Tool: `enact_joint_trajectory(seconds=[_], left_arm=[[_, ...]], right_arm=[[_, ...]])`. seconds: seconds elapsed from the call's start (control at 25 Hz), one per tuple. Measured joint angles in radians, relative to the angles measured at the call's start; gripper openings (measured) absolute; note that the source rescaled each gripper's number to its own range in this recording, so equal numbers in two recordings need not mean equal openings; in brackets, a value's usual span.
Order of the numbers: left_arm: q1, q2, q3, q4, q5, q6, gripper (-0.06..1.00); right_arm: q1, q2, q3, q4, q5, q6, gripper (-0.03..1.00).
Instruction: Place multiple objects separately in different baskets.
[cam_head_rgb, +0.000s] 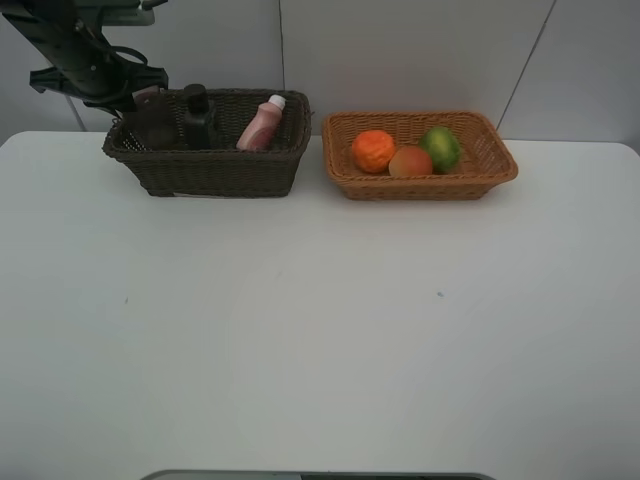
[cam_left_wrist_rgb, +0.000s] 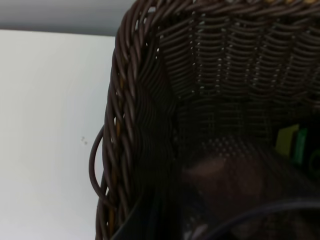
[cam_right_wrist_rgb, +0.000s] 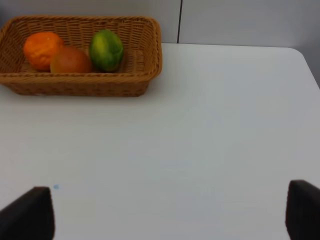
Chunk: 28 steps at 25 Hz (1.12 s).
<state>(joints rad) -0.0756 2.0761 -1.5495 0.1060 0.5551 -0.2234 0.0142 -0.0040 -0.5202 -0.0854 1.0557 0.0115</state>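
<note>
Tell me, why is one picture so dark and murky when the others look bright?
Left wrist view: the camera looks down into the dark basket, whose shaded floor and contents blur together. Exterior high view: even light, soft shadows under both baskets. Right wrist view: bright table, sharp fruit in the light basket, blurred black fingertips at the edge.

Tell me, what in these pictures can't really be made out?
- Left gripper: in the high view it is at the dark basket's back left corner; the wall and shadow hide its jaws, so open or shut is unclear.
- Purplish cup: the left wrist view shows only a dim blur on the basket floor, which may be it.
- Pump bottle: its lower half is behind the basket wall.
- Right gripper: only two finger ends show, cut off by the picture's edge.
</note>
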Motion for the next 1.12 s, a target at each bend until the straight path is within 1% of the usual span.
enact_joint_trajectory(seconds=[0.08, 0.12, 0.2, 0.28, 0.4, 0.44, 0.52, 0.64, 0.92, 1.04, 1.12], left_arm=[[0.0, 0.0, 0.0, 0.0, -0.002, 0.0, 0.01], [0.0, 0.0, 0.0, 0.0, -0.003, 0.0, 0.03], [0.0, 0.0, 0.0, 0.0, -0.004, 0.0, 0.12], [0.0, 0.0, 0.0, 0.0, -0.004, 0.005, 0.31], [0.0, 0.0, 0.0, 0.0, -0.005, 0.026, 0.64], [0.0, -0.001, 0.0, -0.001, -0.005, 0.028, 0.74], [0.0, -0.009, 0.0, -0.005, -0.005, 0.03, 0.84], [0.0, -0.033, 0.0, -0.005, -0.004, 0.033, 0.89], [0.0, -0.139, 0.001, -0.005, 0.031, 0.034, 0.89], [0.0, -0.212, 0.043, -0.005, 0.039, 0.034, 0.89], [0.003, -0.264, 0.097, -0.005, 0.04, 0.034, 0.89]], right_arm=[[0.0, 0.0, 0.0, 0.0, 0.0, 0.0, 0.93], [0.0, 0.0, 0.0, 0.0, 0.0, 0.0, 0.93], [0.0, 0.0, 0.0, 0.0, 0.0, 0.0, 0.93], [0.0, 0.0, 0.0, 0.0, 0.0, 0.0, 0.93], [0.0, 0.0, 0.0, 0.0, 0.0, 0.0, 0.93], [0.0, 0.0, 0.0, 0.0, 0.0, 0.0, 0.93], [0.0, 0.0, 0.0, 0.0, 0.0, 0.0, 0.93], [0.0, 0.0, 0.0, 0.0, 0.0, 0.0, 0.93], [0.0, 0.0, 0.0, 0.0, 0.0, 0.0, 0.93], [0.0, 0.0, 0.0, 0.0, 0.0, 0.0, 0.93], [0.0, 0.0, 0.0, 0.0, 0.0, 0.0, 0.93]])
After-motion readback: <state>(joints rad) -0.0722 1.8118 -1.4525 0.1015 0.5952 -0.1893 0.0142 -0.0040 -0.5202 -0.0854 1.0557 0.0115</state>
